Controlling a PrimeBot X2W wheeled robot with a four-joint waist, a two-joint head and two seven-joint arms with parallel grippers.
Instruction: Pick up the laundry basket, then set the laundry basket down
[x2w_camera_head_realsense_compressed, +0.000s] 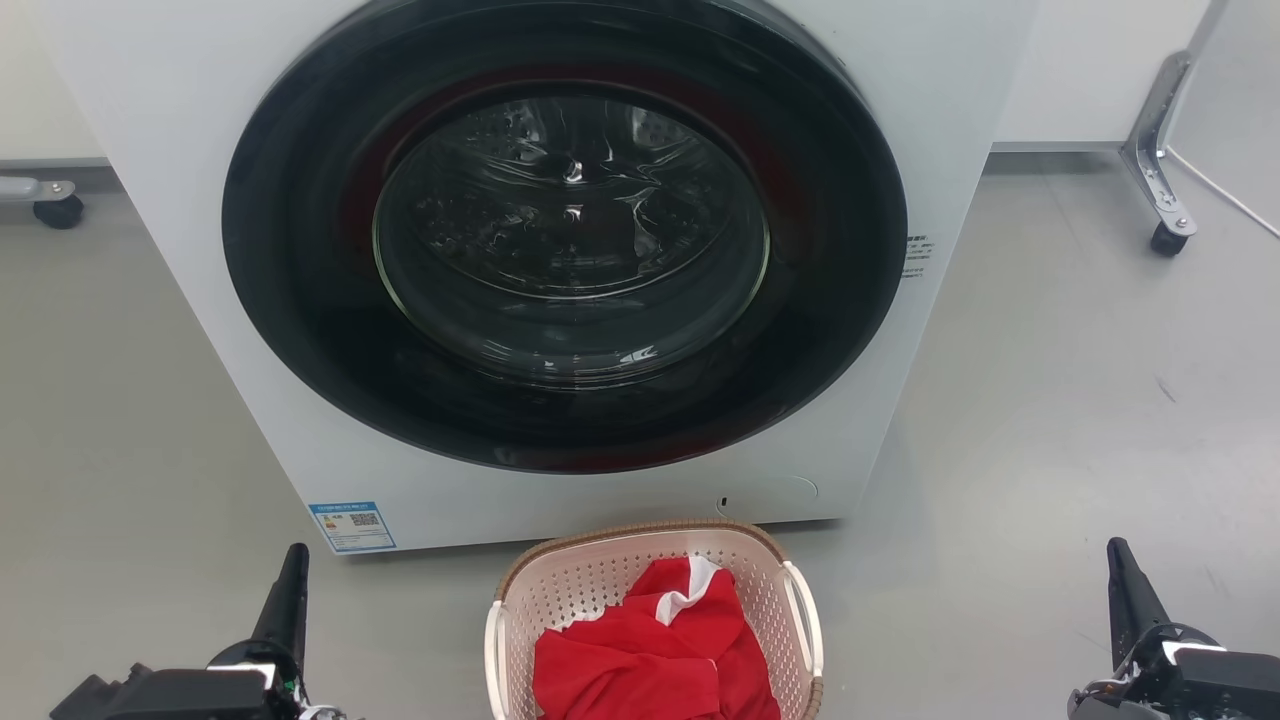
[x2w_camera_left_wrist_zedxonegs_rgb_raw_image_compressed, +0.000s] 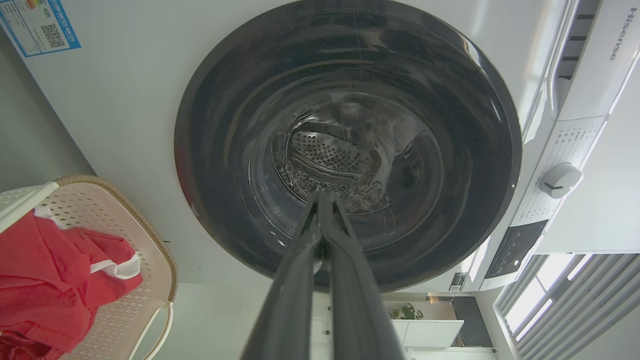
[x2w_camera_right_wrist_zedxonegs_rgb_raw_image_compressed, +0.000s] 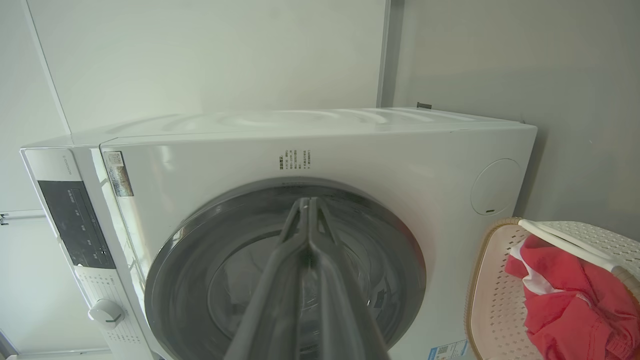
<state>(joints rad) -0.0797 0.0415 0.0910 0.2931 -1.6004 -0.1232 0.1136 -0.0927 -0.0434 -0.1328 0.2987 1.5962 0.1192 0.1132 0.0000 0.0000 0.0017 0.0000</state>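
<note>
On the grey floor (x2w_camera_head_realsense_compressed: 1050, 400) right before us sits the basket (x2w_camera_head_realsense_compressed: 590, 585), upright and close against the foot of the washer (x2w_camera_head_realsense_compressed: 940, 100). Whether its far rim touches the white front we cannot tell. It lies about midway between our two arms, well apart from both. A red garment (x2w_camera_head_realsense_compressed: 650, 660) with white trim is crumpled inside and hides much of the bottom. The white handles (x2w_camera_head_realsense_compressed: 805, 620) stand at the basket's two sides, untouched.

Our left pincer (x2w_camera_head_realsense_compressed: 293, 565) rests at the lower left of the head view, pointing up toward the washer. Its fingers (x2w_camera_left_wrist_zedxonegs_rgb_raw_image_compressed: 295, 290) are pressed together so that the tips meet, with nothing between them. Our right pincer (x2w_camera_head_realsense_compressed: 1122, 560) rests at the lower right, likewise closed and empty. From its wrist we see the tips meeting in front of the door (x2w_camera_head_realsense_compressed: 570, 230).

That round dark door is closed, and through its glass we make out the steel drum (x2w_camera_left_wrist_zedxonegs_rgb_raw_image_compressed: 330, 155). A blue label (x2w_camera_head_realsense_compressed: 352, 526) is stuck on the washer's lower left corner, near the left pincer's tip in the head view. A caster (x2w_camera_head_realsense_compressed: 1165, 240) of a metal frame stands on the floor off to the right, well apart from the washer.
</note>
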